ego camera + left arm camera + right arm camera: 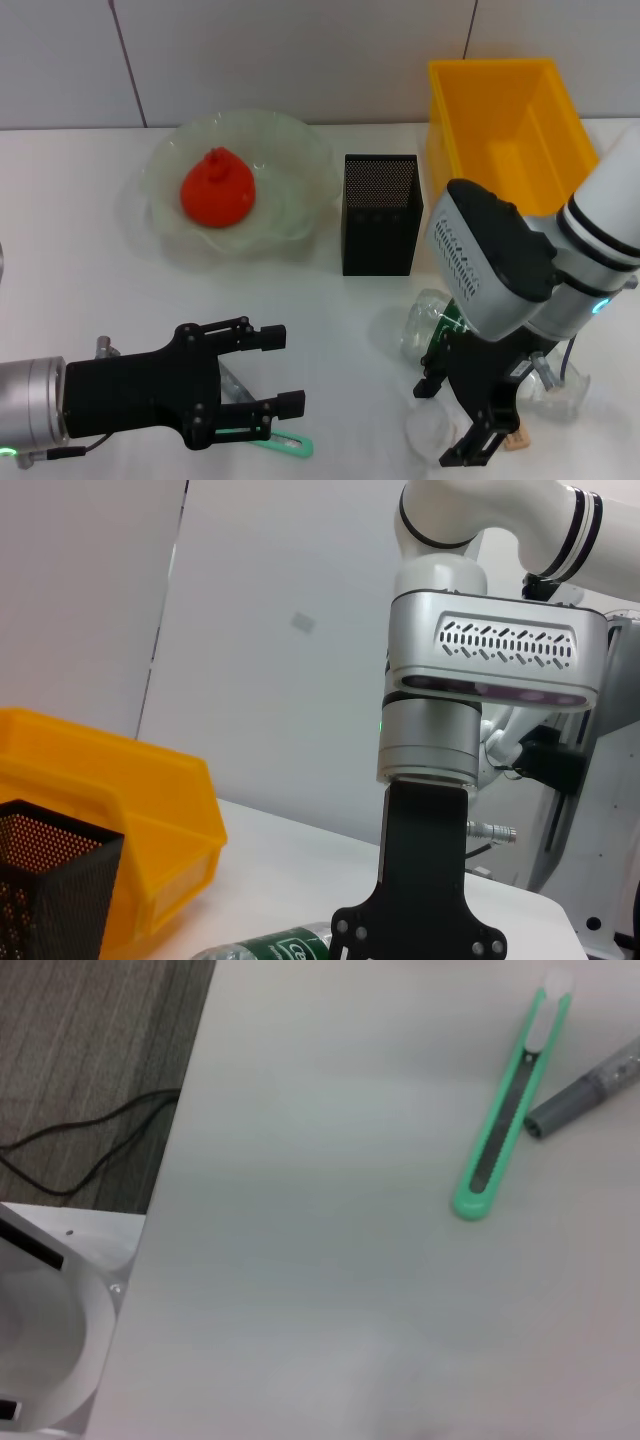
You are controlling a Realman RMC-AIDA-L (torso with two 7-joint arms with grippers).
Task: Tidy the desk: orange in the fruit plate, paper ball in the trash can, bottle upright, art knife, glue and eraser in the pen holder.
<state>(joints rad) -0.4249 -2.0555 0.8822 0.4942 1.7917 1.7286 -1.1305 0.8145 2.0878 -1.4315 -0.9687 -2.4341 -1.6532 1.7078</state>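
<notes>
With orange [217, 189] sitting in fruit plate [290, 150], still need bottle [440, 322] upright and art knife [285, 442] stored; left tool [278, 371] spread, right tool [462, 425] spread.

Robot test lab or office work cell. White bench [80, 250] against plain pale panelled wall [300, 60]; grey carpet floor [90, 1050] with loose black cable [100, 1140]; white machine base [50, 1330] beside the bench; yellow plastic bin [510, 120] and black mesh holder [380, 215] staged at far side.
</notes>
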